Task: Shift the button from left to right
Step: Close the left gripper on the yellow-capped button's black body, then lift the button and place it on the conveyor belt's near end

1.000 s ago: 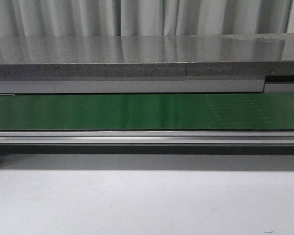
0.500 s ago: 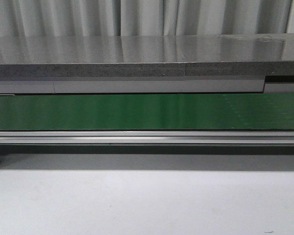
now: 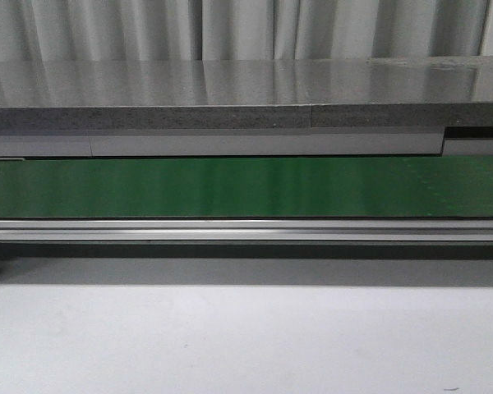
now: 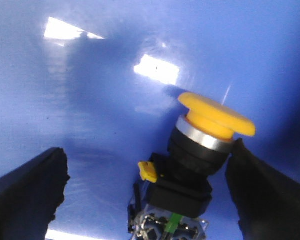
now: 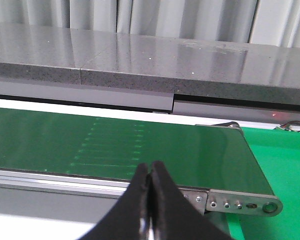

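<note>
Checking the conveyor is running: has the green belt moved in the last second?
Yes, it seems so: the green belt has carried its faint dotted pattern rightward against the fixed grey rail below it.

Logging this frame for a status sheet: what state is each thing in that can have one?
button: tilted on a blue surface, between the left gripper's fingers, one touching it
left gripper: jaws open
right gripper: jaws shut, empty, over the green belt
green belt: bare

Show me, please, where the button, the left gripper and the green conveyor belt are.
button (image 4: 217,115): left wrist view, on its yellow cap.
left gripper (image 4: 147,192): left wrist view, midway between its fingertips.
green conveyor belt (image 3: 230,187): front view, mid-surface.
</note>
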Tool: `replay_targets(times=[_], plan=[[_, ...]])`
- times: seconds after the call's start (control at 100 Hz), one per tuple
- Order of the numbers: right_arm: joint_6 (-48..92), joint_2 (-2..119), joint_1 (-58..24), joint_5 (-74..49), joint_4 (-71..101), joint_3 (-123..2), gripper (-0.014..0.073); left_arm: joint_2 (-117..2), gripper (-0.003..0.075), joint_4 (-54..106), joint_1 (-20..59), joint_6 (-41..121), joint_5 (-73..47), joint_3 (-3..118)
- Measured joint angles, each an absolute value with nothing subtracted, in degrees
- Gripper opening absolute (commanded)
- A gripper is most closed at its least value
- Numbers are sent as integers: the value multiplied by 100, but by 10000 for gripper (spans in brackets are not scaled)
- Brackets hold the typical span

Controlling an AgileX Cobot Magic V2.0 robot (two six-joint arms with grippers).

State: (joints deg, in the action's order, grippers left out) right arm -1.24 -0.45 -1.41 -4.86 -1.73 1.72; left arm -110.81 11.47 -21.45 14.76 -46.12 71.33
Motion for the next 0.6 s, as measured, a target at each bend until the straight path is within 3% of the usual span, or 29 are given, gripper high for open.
replay_targets(times=[0.4,0.6], plan=[[-124,-45,-141,-486,-173,172,-68,-11091,478,1147,-2145,1476,-4540,7133],[-124,-45,-141,-486,-173,172,-68,-11091,353,1147,-2145,1476,-4552,7133]])
